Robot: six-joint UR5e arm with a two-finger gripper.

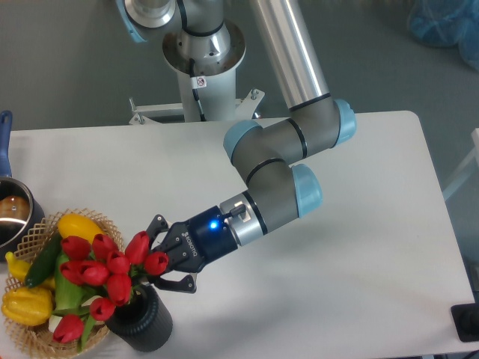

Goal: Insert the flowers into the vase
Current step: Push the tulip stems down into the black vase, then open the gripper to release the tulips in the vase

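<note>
Tulips [101,278]: red bunch, stems down in the vase mouth, heads spilling toward nine o'clock over the wicker basket [90,221].
Vase [144,323]: dark ribbed cylinder, upright at my frame's seven o'clock.
Gripper [159,259]: at the bunch's three o'clock; I read the fingers as closed, still holding the tulips.
Progress: I judge insertion not yet done; lowering the tulips and letting go are left.

A white table [374,247] with rounded corners stands on a grey floor [67,60] in even light.
</note>
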